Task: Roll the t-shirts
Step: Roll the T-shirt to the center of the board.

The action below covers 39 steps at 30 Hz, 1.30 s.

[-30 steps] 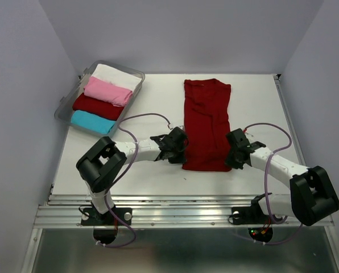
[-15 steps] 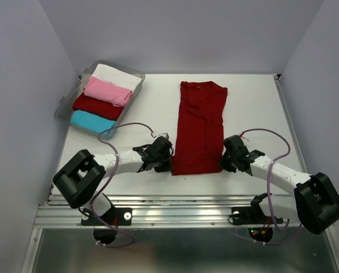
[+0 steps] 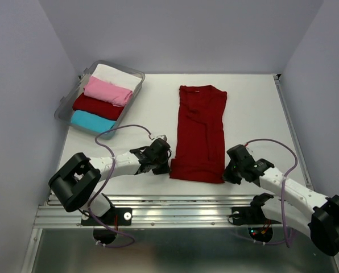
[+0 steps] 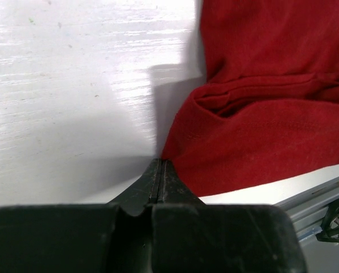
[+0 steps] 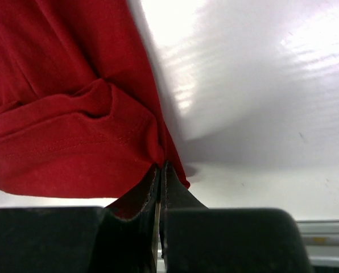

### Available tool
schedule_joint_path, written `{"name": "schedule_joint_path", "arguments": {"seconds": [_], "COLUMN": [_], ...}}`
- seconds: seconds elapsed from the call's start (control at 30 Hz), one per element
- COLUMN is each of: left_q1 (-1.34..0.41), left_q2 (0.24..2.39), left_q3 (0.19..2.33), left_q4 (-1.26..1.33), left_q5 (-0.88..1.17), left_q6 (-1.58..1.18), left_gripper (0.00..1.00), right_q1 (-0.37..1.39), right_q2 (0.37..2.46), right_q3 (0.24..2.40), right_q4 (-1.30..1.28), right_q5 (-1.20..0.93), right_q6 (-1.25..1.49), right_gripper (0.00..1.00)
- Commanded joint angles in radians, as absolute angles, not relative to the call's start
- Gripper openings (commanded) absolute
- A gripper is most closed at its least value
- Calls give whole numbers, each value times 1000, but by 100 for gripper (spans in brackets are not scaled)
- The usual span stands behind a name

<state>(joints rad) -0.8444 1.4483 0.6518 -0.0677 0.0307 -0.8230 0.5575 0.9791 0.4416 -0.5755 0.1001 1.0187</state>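
Note:
A large dark red t-shirt [image 3: 199, 133] lies folded into a long strip down the middle of the white table [image 3: 255, 108], collar at the far end. My left gripper [image 3: 165, 165] is shut on its near left hem corner [image 4: 184, 165], the jaws pressed together at the cloth's edge. My right gripper [image 3: 227, 171] is shut on the near right hem corner [image 5: 129, 148], where cloth bunches round the fingertips. Both grippers sit low on the table. The hem lies close to the table's near edge.
A clear plastic bin [image 3: 66, 102] stands at the back left with rolled shirts in it: white [image 3: 119, 75], pink [image 3: 108, 91], dark red [image 3: 97, 106] and cyan [image 3: 92, 121]. The metal rail [image 3: 175, 207] runs along the near edge. Grey walls close in three sides.
Both grippers have pulled back toward the near edge and dragged the dark red shirt with them; its hem now lies nearer the rail. The right jaws closed fully.

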Motion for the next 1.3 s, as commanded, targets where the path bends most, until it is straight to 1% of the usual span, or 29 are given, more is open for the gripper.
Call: {"name": "schedule_joint_path", "arguments": {"seconds": [0.0, 0.23, 0.33, 0.37, 0.4, 0.5, 0.63, 0.7, 0.73, 0.8, 0.83, 0.93, 1.0, 1.03, 1.17, 1.27], "left_q1": [-845, -845, -845, -845, -845, -845, -845, -845, -844, -838, -833, -818, -810, -805, -793, -784], "left_q2": [1460, 1456, 1460, 1460, 1454, 1424, 1391, 1384, 1387, 1407, 1443, 1538, 1586, 1632, 1750, 1842], "left_q3": [699, 718, 724, 730, 733, 753, 810, 854, 873, 940, 1000, 1081, 1153, 1176, 1316, 1396], "left_q4": [-101, -112, -115, -121, -127, -170, -228, -242, -242, -247, -258, -262, -255, -246, -238, -230], "left_q5": [11, 31, 61, 63, 66, 54, 11, 11, -26, -32, -37, -31, -14, -5, 29, 35], "left_q6": [-792, -759, -738, -735, -732, -721, -704, -684, -675, -641, -629, -588, -568, -552, -520, -500], "left_gripper": [0, 0, 1, 11, 13, 21, 20, 20, 20, 20, 20, 19, 19, 19, 17, 17], "right_q1": [565, 565, 565, 565, 565, 565, 565, 565, 565, 565, 565, 565, 528, 484, 388, 365], "right_q2": [914, 884, 913, 916, 919, 914, 911, 925, 933, 983, 1008, 1126, 1198, 1268, 1385, 1469], "right_q3": [437, 463, 454, 454, 457, 491, 575, 627, 633, 679, 705, 811, 851, 879, 908, 952], "right_q4": [-742, -810, -795, -792, -793, -813, -853, -861, -839, -812, -798, -763, -718, -701, -566, -540], "right_q5": [112, 129, 114, 114, 115, 143, 228, 264, 265, 302, 331, 386, 390, 364, 295, 281], "right_q6": [1037, 1034, 1034, 1034, 1034, 1031, 1023, 1035, 1025, 1025, 1014, 957, 918, 878, 798, 759], "right_gripper": [1, 1, 16, 23, 27, 36, 38, 36, 35, 33, 33, 33, 33, 32, 30, 29]}}
